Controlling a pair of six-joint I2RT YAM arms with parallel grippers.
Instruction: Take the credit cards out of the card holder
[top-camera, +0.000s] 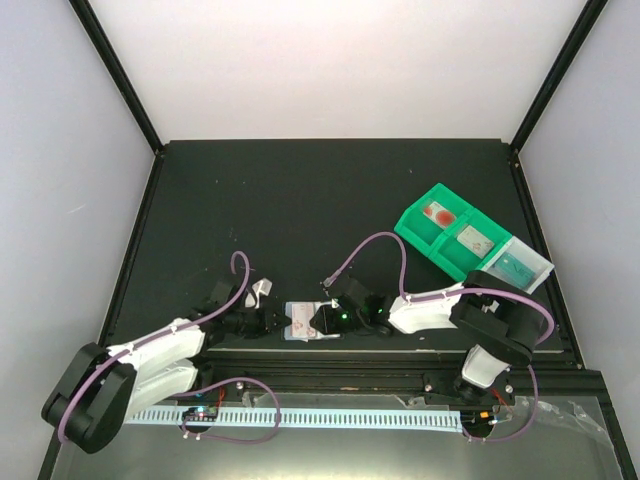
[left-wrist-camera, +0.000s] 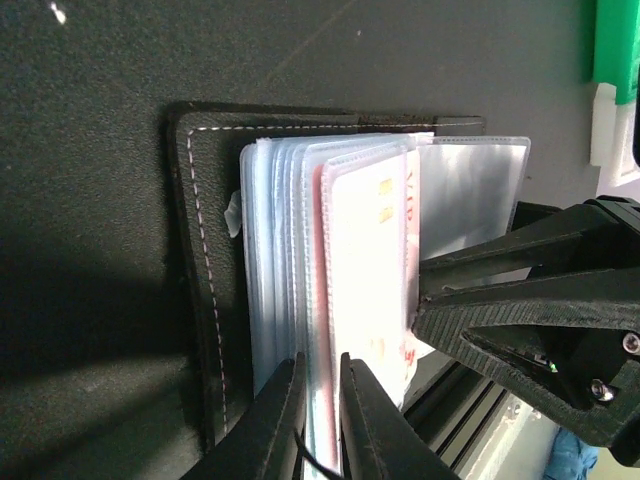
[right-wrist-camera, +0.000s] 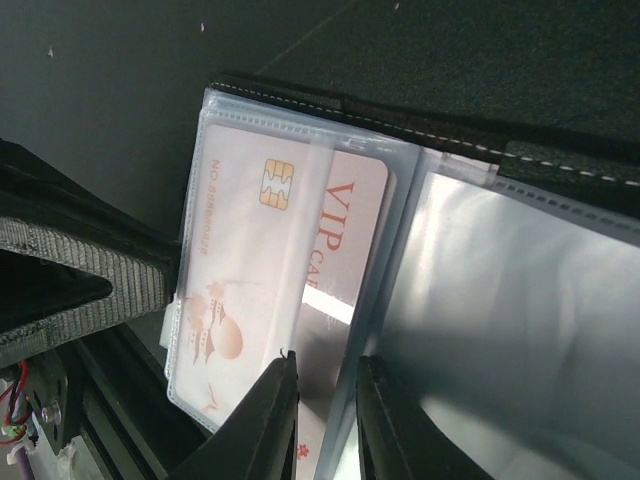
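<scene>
The card holder (top-camera: 299, 322) lies open near the table's front edge, between my two grippers. Its black cover (left-wrist-camera: 200, 280) carries a stack of clear pockets (left-wrist-camera: 280, 250). My left gripper (left-wrist-camera: 320, 368) is shut on the lower edge of that stack. One pocket holds a white credit card (right-wrist-camera: 245, 270) with a chip and red marks. The same card also shows red "VIP" lettering. My right gripper (right-wrist-camera: 326, 362) is shut on that card's lower end, with a clear pocket's edge also between the fingers.
A green compartment tray (top-camera: 425, 240) with a clear end section stands at the back right. In it lie a white card with red marks (top-camera: 437, 212), a pale grey one (top-camera: 473, 240) and a teal one (top-camera: 517, 266). A metal rail (top-camera: 330, 415) runs along the near edge.
</scene>
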